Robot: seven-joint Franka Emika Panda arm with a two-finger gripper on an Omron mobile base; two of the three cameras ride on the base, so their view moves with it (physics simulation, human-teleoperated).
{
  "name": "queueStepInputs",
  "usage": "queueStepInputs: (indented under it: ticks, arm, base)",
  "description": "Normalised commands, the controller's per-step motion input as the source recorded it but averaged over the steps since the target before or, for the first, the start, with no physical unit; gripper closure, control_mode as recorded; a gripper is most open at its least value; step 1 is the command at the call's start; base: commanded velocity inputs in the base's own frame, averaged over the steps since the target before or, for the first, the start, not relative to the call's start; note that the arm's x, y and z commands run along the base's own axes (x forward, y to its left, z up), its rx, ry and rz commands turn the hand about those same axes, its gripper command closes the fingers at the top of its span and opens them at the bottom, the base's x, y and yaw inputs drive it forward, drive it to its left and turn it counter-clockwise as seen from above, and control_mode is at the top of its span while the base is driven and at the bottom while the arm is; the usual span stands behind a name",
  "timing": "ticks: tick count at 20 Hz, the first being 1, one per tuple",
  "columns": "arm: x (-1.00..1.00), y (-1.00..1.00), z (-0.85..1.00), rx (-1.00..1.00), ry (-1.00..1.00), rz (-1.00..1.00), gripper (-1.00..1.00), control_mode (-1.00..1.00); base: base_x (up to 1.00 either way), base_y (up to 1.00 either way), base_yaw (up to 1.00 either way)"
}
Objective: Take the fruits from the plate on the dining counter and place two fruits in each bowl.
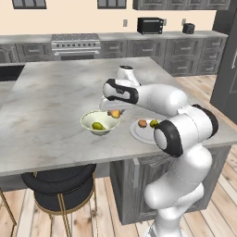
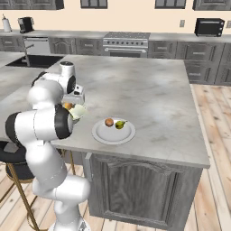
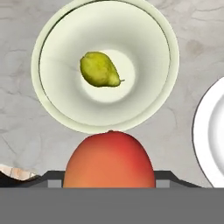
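My gripper (image 1: 114, 111) is shut on an orange-red round fruit (image 3: 109, 159), held just above the near rim of a cream-green bowl (image 3: 57, 100) on the dining counter (image 1: 60, 97). A yellow-green pear (image 3: 99, 69) lies in that bowl's bottom. From the left base view, the held fruit (image 1: 115, 114) hangs over the bowl's (image 1: 84, 121) right edge. Right of it sits the white plate (image 1: 141, 134) with one orange-red fruit (image 1: 142, 123) and one yellow-green fruit (image 1: 153, 123). The right base view shows the plate (image 2: 106, 134) and its two fruits (image 2: 109, 122) (image 2: 120, 124); my arm hides most of the bowl (image 2: 80, 111).
A black stool (image 1: 60, 185) with gold legs stands under the counter's front edge, below the bowl. Bowl and plate sit close to that edge. Wide marbled counter top (image 2: 149, 94) stretches behind them. A stove (image 1: 76, 45) and toaster oven (image 1: 150, 25) line the back wall.
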Motion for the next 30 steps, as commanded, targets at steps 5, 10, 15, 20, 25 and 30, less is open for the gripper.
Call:
queueStepInputs:
  ticks: [5, 10, 15, 20, 25, 30]
  arm:
    - [0.78, -0.04, -0.25, 0.0, 0.01, 0.0, 1.0, -1.0]
    - [0.22, -0.16, -0.72, -0.02, 0.0, 0.0, 1.0, -1.0]
    - [0.07, 0.0, -0.52, -0.05, 0.0, 0.0, 1.0, -1.0]
    - [0.0, 0.0, -0.22, -0.02, -0.01, 0.0, 1.0, -1.0]
    - [0.05, 0.15, -0.05, 0.0, -0.07, 0.01, 1.0, -1.0]
    - [0.22, 0.14, -0.04, 0.0, -0.07, 0.01, 1.0, -1.0]
  base:
    - [0.0, 0.0, 0.0]
    - [0.0, 0.0, 0.0]
    - [0.0, 0.0, 0.0]
    - [0.0, 0.0, 0.0]
    - [0.0, 0.0, 0.0]
    - [0.0, 0.0, 0.0]
